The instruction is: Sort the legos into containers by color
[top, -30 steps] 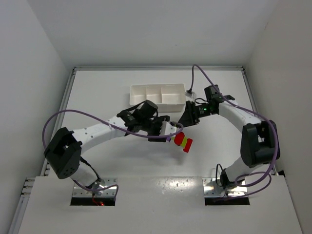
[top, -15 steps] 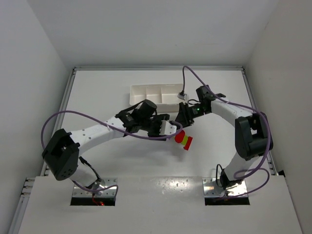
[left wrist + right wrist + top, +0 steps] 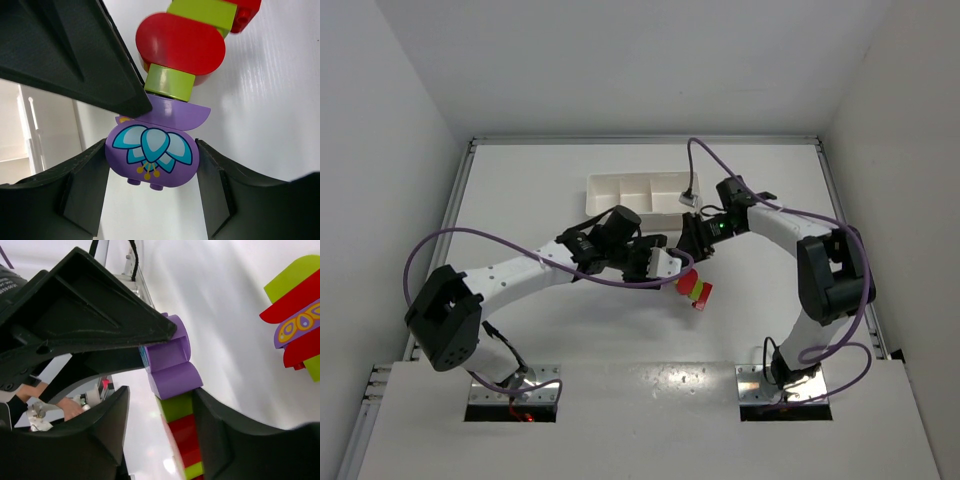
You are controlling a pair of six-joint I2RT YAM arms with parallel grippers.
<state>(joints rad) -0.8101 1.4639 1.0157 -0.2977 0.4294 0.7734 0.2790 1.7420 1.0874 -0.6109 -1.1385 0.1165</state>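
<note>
- Left gripper, as I see it, is clamped on the purple lotus-print brick at one end of the red and yellow-green lego stack.
- Right gripper straddles that stack loosely, with a gap at one finger.
- Stack is just outside the white tray.

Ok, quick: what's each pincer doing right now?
Left pincer: shut on the purple lego.
Right pincer: open, straddling the lego stack, gap on one side.
</note>
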